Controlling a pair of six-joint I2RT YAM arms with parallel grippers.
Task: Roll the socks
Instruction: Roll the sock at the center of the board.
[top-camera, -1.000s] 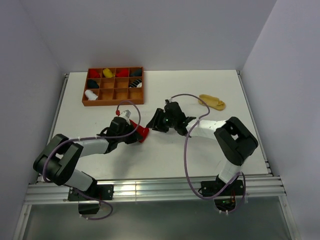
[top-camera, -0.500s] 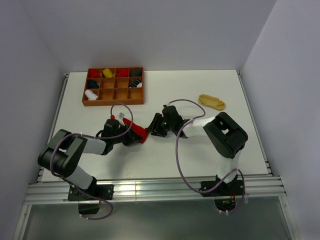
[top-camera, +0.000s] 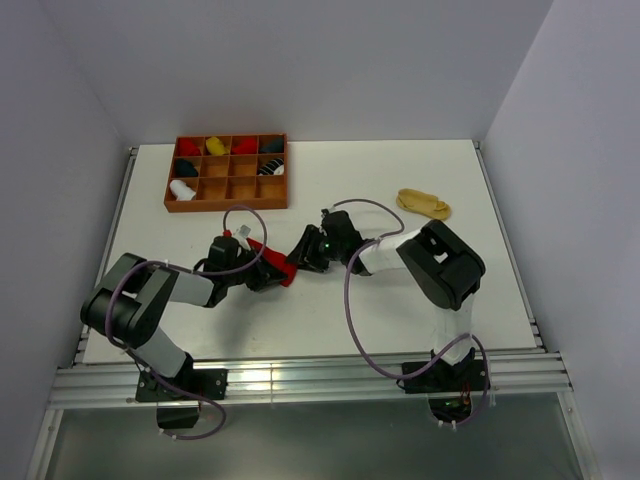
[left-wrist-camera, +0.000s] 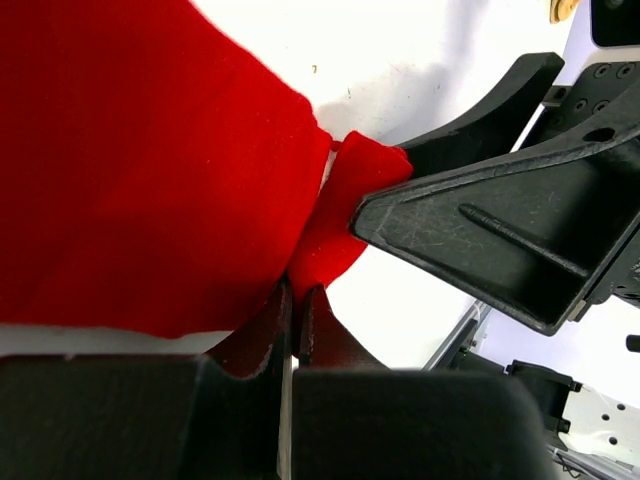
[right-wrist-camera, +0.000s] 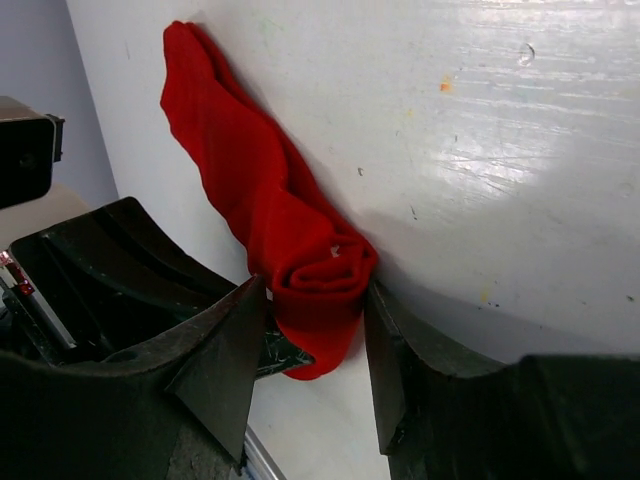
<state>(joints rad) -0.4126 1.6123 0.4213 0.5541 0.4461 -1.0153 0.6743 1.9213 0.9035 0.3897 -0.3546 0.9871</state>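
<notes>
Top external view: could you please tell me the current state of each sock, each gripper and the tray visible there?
Red fabric sock, rolled at one end, the rest trailing flat.
Left gripper, shut on the sock's loose part.
Right gripper, closing on the rolled end.
Tan-yellow fabric sock, not rolled, lying apart from both arms.
Brown wooden compartment tray, some compartments hold sock bundles, others are empty.

From above, my left gripper (top-camera: 262, 277) and right gripper (top-camera: 297, 262) hide most of the red sock (top-camera: 272, 258) near the table's (top-camera: 380, 180) middle. At my left wrist it runs off the top and left edges, my fingers (left-wrist-camera: 150, 420) blurred.
</notes>
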